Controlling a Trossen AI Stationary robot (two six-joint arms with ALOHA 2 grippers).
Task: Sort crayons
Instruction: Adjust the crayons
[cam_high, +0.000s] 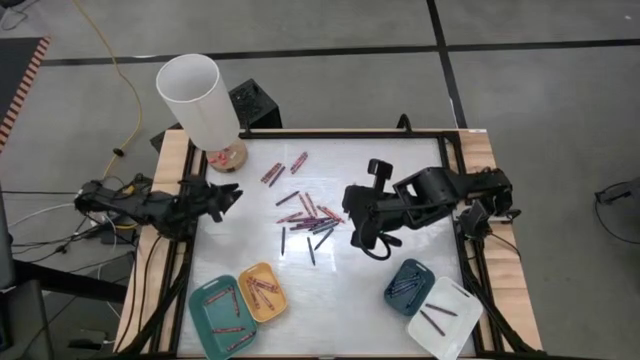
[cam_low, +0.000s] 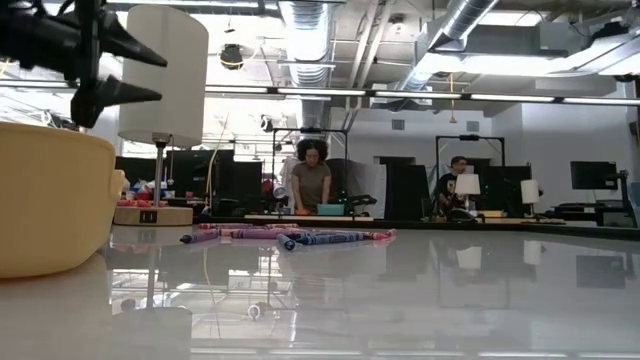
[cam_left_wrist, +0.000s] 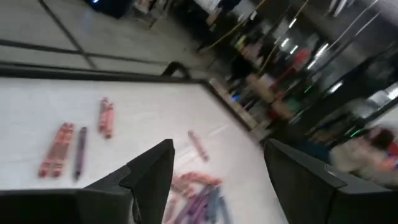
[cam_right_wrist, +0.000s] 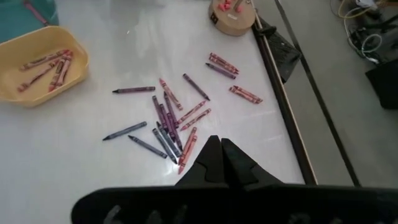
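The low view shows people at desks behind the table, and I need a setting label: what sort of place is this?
Probably a robotics lab or open workshop: exposed ceiling ducts, people at monitor desks, and a framed table with two robot arms.

A grey concrete floor (cam_high: 520, 90) crossed by dark seams surrounds the glossy white bench (cam_high: 400, 200). Beyond it, exposed silver ceiling ducts (cam_low: 310, 40), strip lights, and two people at far desks.

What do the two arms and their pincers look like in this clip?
Both arms are black, blocky and jointed, with black cables trailing off their bases. The left pincer has two pointed, wedge-shaped black fingers. The right pincer has the same tapered dark fingers, mounted on a wide black bar. No markings are visible.
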